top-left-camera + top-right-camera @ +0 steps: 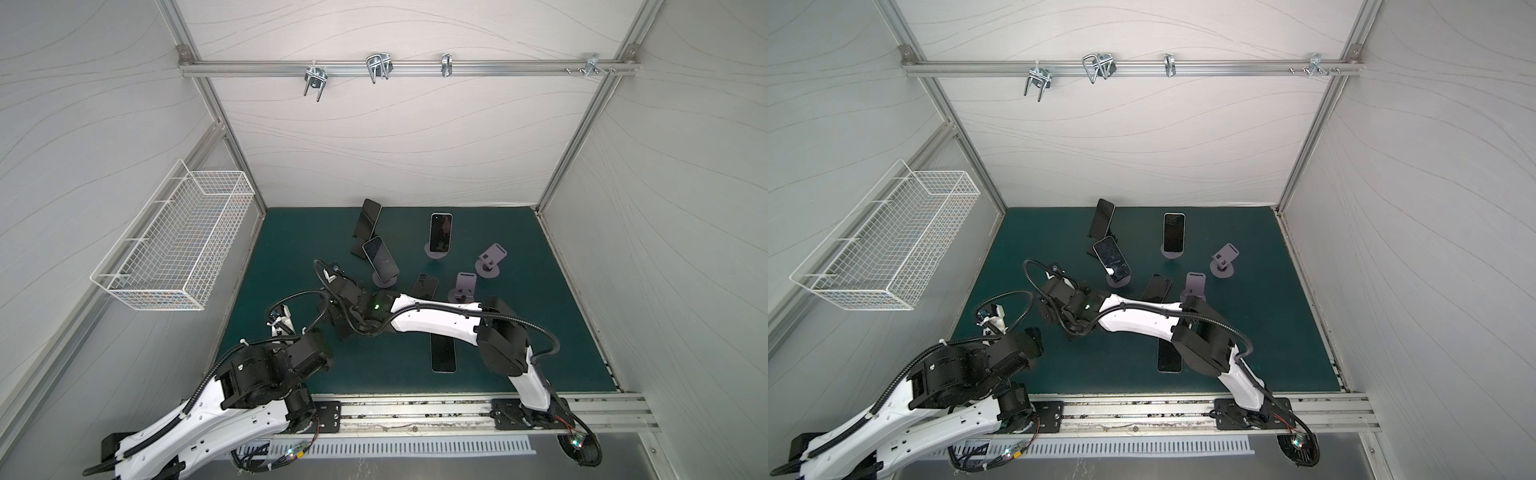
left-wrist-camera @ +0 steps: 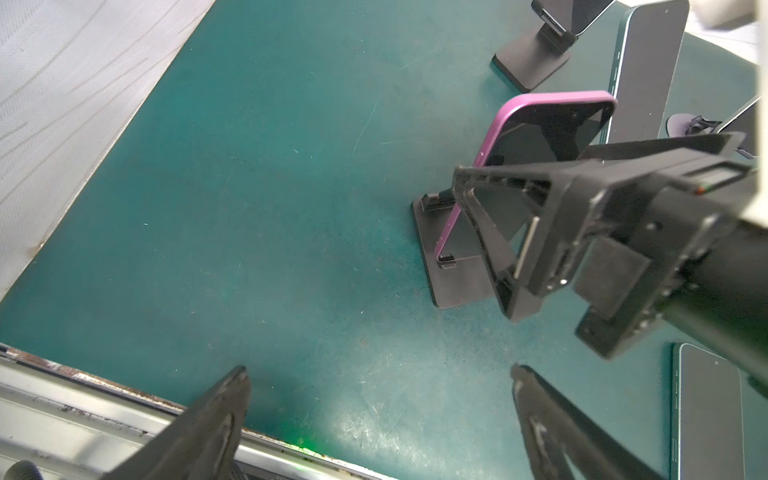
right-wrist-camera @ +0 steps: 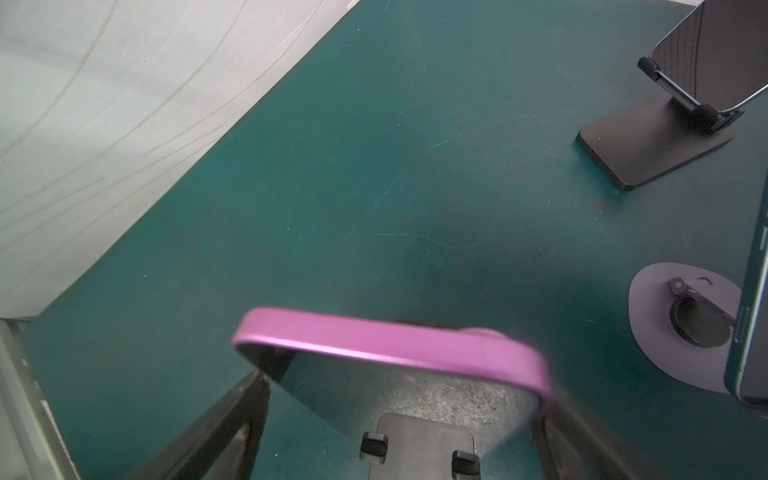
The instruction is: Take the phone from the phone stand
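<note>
In both top views the right arm point(image 1: 432, 320) reaches across the green desk point(image 1: 540, 324) to left of centre. Left wrist view: the left end effector point(image 2: 379, 370) is spread, empty; the right end effector point(image 2: 528, 166) straddles the purple phone point(image 2: 540, 139) leaning in its black phone stand point(image 2: 453, 278). Right wrist view: its spread fingers point(image 3: 253, 395) flank the blurred phone; contact unclear.

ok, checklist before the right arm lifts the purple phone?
1. right pincer straddles the purple phone: ok.
2. Jaws closed firmly on it: cannot tell.
3. Phone's lower edge sits in the black stand hooks: ok.
4. left pincer open, apart from the stand: ok.
5. Lift clearance to the neighbouring phone: cannot tell.
</note>
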You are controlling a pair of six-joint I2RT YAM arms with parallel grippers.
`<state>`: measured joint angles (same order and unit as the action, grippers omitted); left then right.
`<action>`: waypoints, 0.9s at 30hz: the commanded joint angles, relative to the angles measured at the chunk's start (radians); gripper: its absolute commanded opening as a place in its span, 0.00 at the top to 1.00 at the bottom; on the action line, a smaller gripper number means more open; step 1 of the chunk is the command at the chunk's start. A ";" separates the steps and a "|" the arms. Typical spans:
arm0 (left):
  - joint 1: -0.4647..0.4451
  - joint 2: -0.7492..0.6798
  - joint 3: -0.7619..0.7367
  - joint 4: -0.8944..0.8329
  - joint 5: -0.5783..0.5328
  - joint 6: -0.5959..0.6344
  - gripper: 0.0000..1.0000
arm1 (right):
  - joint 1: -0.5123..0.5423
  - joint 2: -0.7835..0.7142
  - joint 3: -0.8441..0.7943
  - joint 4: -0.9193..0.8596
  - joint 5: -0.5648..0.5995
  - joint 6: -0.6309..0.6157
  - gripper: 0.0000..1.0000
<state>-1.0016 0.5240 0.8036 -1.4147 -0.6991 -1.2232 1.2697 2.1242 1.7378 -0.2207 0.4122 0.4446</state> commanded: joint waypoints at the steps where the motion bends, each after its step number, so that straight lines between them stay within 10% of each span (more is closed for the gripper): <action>1: 0.004 -0.019 -0.004 -0.006 -0.021 -0.007 0.01 | 0.008 0.029 0.032 -0.011 0.019 -0.028 0.05; 27: 0.004 -0.022 -0.006 -0.010 -0.023 -0.016 0.01 | 0.010 0.006 0.019 0.000 0.048 -0.043 0.25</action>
<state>-1.0016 0.5114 0.8013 -1.4147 -0.6991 -1.2263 1.2697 2.1502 1.7672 -0.2268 0.4416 0.4126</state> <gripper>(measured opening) 0.989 0.753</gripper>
